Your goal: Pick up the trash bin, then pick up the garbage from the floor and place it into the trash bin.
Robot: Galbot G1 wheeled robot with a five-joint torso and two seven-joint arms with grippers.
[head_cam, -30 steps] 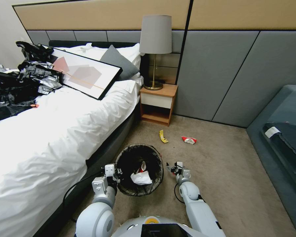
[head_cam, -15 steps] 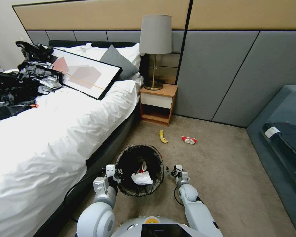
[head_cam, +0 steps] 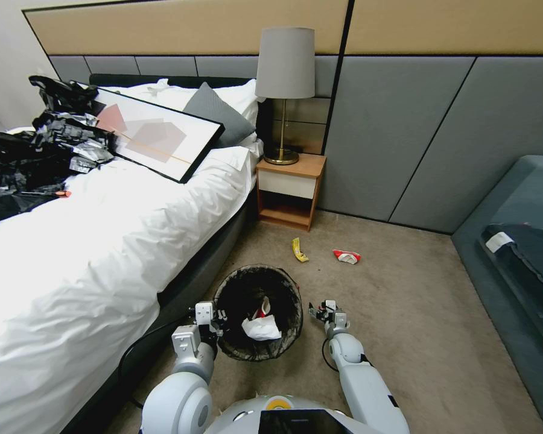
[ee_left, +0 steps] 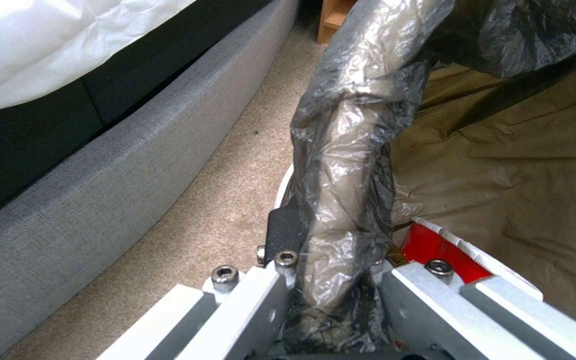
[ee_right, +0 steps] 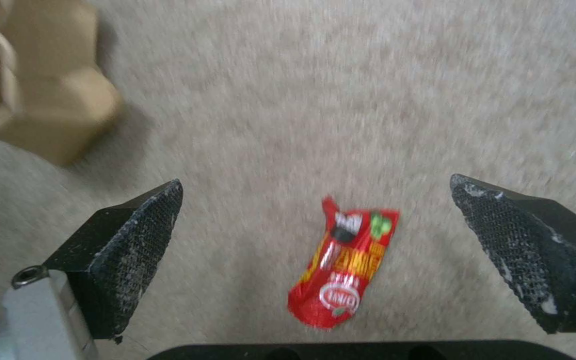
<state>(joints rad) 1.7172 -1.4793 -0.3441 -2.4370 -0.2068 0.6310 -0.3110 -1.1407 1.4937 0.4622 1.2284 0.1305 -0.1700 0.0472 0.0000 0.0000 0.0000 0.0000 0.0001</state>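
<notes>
The trash bin (head_cam: 258,312), round and lined with a crinkled dark bag, hangs beside the bed (head_cam: 102,241) from my left gripper (head_cam: 214,314), whose jaws are clamped on its bagged rim. White tissue (head_cam: 260,328) lies inside. My right gripper (ee_right: 315,250) is spread wide above a small red snack wrapper (ee_right: 343,262) on the carpet.

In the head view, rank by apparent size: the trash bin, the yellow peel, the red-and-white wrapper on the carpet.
1. trash bin, largest, though nearest the camera.
2–3. yellow peel and red-and-white wrapper: look alike; not ranked.
</notes>
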